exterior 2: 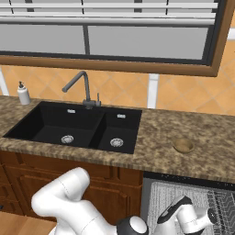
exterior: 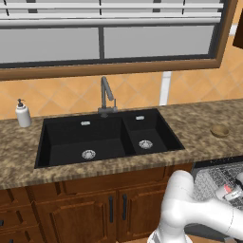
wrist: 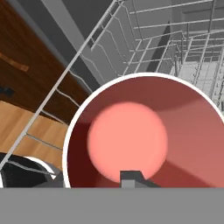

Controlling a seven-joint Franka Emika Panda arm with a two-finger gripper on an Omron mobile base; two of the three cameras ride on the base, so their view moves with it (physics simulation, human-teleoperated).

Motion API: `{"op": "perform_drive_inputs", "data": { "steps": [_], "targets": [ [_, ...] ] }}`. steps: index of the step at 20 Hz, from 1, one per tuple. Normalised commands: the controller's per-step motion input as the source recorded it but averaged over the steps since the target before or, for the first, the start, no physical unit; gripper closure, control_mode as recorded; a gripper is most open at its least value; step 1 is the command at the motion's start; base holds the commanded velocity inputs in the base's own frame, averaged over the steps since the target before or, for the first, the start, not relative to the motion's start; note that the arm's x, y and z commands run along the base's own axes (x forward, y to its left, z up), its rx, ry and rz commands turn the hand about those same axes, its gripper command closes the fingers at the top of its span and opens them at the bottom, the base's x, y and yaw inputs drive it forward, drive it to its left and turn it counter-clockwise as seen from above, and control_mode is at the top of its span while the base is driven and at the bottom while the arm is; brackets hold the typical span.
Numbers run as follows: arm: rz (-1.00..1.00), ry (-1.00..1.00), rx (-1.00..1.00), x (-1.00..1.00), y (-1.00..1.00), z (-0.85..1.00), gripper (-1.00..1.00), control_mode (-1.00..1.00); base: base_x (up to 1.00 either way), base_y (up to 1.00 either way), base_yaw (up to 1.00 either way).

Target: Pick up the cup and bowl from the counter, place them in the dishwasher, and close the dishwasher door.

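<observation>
The cup (wrist: 144, 131), white-rimmed and red inside, sits close under my hand, among the grey wires of the dishwasher rack (wrist: 175, 39). One dark fingertip (wrist: 130, 178) shows inside the cup's rim; how far the jaws stand apart I cannot tell. From the left base view, the gripper (exterior: 236, 188) is low over the rack (exterior: 211, 178) with the cup (exterior: 228, 192) at it. The tan bowl (exterior: 219, 131) (exterior 2: 183, 145) rests on the granite counter (exterior: 199, 121) (exterior 2: 156, 133), right of the sink. The dishwasher (exterior 2: 160, 197) is open under the counter. Its door is folded down, partly in view beneath the rack.
A black double sink (exterior: 104, 137) (exterior 2: 78, 126) with a grey faucet (exterior: 107, 97) is set in the counter. A white soap pump bottle (exterior: 22, 114) (exterior 2: 23, 94) stands at the far left. Wooden cabinets (exterior: 85, 213) run below, and a window is behind.
</observation>
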Motion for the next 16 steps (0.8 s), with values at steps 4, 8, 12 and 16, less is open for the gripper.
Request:
{"op": "perform_drive_inputs", "data": {
  "steps": [4,8,12,16],
  "targets": [
    [0.0,0.0,0.0,-0.07,0.0,-0.1,-1.0,-1.0,0.0,0.0,0.0],
    [0.0,0.0,0.01,0.0,0.0,0.0,-1.0,-1.0,0.0,0.0,0.0],
    [0.0,0.0,0.02,0.15,-0.06,0.0,-1.0,-1.0,0.0,0.0,0.0],
    [0.0,0.0,0.06,0.07,-0.49,0.0,-1.0,-1.0,0.0,0.0,0.0]
  ]
}}
